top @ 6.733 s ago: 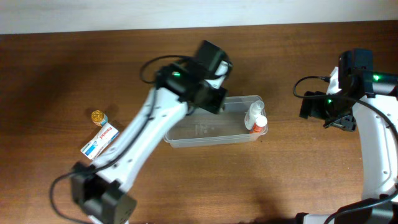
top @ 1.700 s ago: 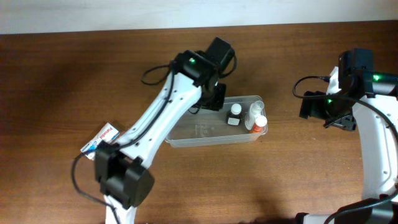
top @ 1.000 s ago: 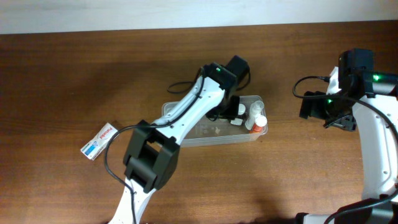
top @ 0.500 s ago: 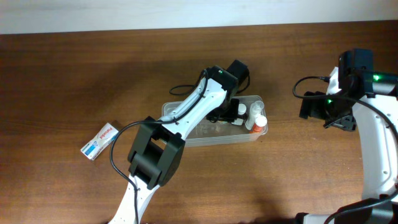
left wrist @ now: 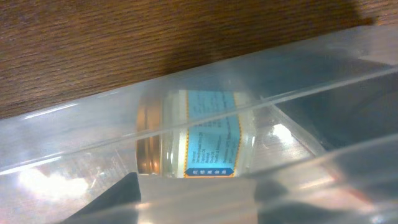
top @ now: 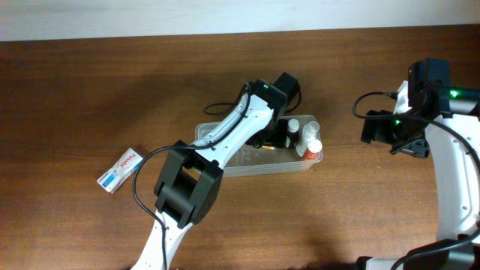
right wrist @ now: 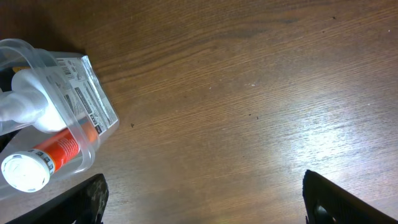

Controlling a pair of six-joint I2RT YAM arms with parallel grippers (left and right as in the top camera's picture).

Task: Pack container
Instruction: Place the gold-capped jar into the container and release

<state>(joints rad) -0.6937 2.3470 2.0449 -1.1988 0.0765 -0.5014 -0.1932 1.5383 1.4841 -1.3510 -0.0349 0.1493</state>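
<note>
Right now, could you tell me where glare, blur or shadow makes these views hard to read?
Left wrist: the container wall sits close, out of focus and streaked with reflections, so the jar inside looks hazy. Right wrist: sharp wood grain, a pale sheen on the table near the frame's right edge, dark blurred fingertips in the bottom corners. Overhead: evenly lit, clear.
</note>
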